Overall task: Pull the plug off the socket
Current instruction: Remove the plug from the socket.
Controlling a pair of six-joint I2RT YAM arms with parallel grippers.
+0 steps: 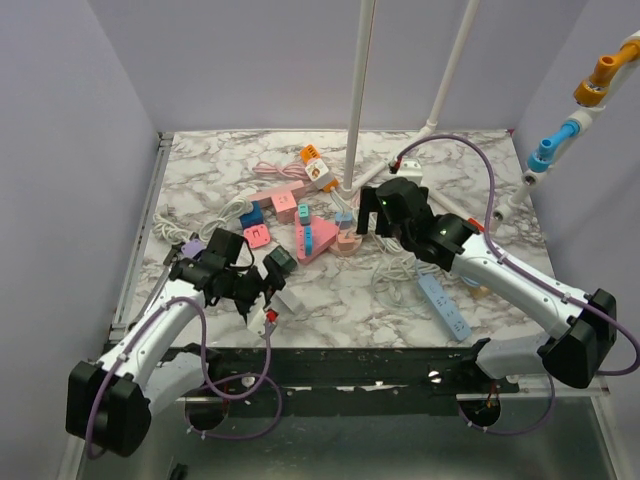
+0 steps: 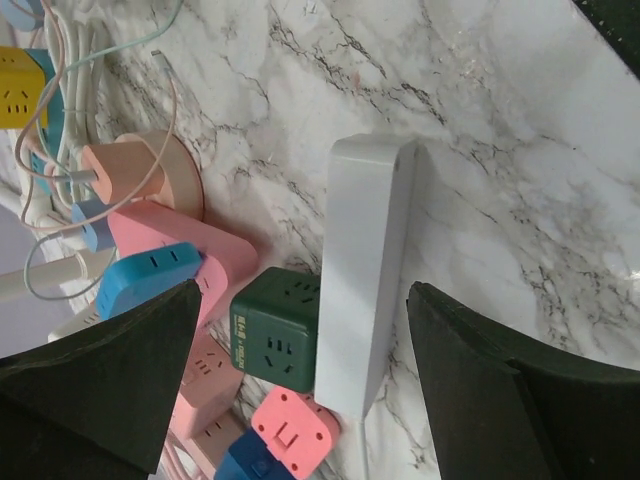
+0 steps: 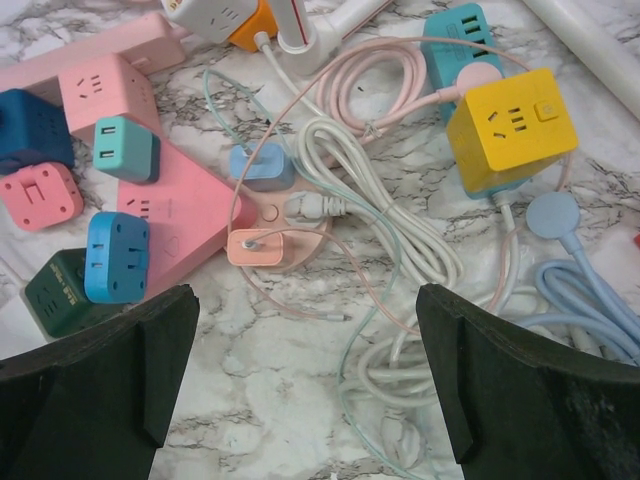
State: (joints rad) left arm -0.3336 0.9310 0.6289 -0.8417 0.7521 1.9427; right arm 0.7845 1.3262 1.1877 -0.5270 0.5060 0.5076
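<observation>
Peach square charger plug [image 3: 255, 247]: seated in round pink socket [image 3: 268, 213], mid-table among cables. Right gripper [image 3: 305, 300]: jaws apart, above it. Left gripper [image 2: 300, 320]: jaws apart, white plastic power strip [image 2: 365, 270] on the table below them.

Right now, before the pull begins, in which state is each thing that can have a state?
left end effector: open, holding nothing.
right end effector: open, holding nothing.
white power strip: lying flat on the table below the left end effector's opening, not gripped.
peach plug: seated in the pink round socket, not yet pulled.
</observation>
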